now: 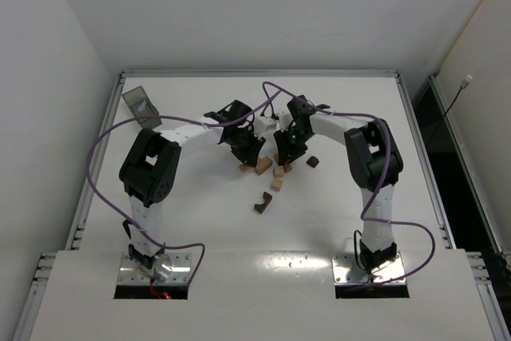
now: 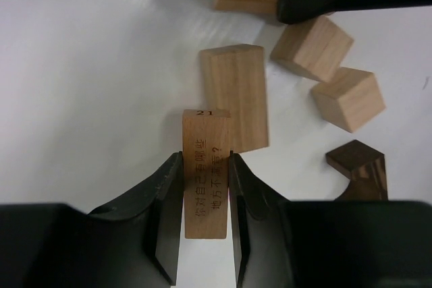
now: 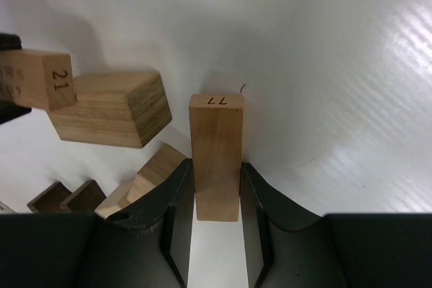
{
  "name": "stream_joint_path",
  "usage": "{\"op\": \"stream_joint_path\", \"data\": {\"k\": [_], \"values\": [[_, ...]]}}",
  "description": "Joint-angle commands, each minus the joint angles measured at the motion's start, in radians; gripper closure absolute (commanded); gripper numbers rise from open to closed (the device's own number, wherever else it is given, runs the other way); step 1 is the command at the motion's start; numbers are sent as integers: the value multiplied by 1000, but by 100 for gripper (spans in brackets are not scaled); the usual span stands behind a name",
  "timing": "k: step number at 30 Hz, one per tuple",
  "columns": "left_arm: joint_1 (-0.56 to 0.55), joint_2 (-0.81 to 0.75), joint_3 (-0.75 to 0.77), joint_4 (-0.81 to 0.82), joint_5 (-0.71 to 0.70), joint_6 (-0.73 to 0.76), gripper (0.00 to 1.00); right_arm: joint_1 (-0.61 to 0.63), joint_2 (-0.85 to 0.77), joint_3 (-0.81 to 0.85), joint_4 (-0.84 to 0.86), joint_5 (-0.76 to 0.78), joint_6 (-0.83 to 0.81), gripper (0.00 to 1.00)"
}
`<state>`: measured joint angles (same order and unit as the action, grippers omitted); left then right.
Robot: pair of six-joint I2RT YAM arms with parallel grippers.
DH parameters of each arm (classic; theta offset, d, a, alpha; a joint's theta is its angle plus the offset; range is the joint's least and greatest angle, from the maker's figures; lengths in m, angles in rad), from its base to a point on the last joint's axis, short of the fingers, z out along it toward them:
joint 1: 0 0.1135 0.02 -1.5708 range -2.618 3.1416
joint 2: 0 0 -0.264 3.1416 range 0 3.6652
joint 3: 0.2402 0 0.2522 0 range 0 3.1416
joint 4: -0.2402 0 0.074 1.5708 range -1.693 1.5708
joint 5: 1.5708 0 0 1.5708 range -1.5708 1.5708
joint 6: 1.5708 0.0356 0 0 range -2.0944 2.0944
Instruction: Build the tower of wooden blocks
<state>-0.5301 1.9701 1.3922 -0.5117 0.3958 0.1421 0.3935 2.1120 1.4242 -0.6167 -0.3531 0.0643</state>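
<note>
surface: white table [image 1: 335,213] | centre: loose wood blocks [image 1: 277,184] | nearer the bases: dark arch [image 1: 263,203] | far-left corner: translucent tray [image 1: 140,105]

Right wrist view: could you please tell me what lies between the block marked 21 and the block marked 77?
A thicker light tan block lies between the block marked 21 and the block marked 77, as the right wrist view shows.

Between left gripper [image 2: 206,160] and right gripper [image 3: 216,166], blocks [image 1: 277,173] crowd; table [image 1: 239,233] open on near side.

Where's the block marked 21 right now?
Left wrist view, centre: block 21 is clamped in the left pincer, beside a larger tan block.
</note>
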Motion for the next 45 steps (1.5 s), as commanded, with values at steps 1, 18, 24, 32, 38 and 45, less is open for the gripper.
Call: {"op": "stream_joint_path", "data": {"k": [1, 18, 24, 32, 38, 45], "values": [[-39, -77, -33, 42, 43, 22, 100, 11, -7, -59, -17, 5, -8, 100], [-61, -266, -174, 281, -202, -101, 100, 13, -145, -183, 52, 25, 26, 100], [-61, -202, -144, 325, -377, -67, 100, 13, -145, -183, 43, 83, 81, 100], [-61, -97, -116, 329, -338, -16, 100, -22, -145, -203, 61, 138, 166, 100], [-61, -63, -107, 329, -252, -7, 100, -65, -115, -194, 46, 138, 166, 100], [-80, -25, -98, 338, -177, -7, 100, -113, -124, -173, 46, 126, 166, 100]]}}
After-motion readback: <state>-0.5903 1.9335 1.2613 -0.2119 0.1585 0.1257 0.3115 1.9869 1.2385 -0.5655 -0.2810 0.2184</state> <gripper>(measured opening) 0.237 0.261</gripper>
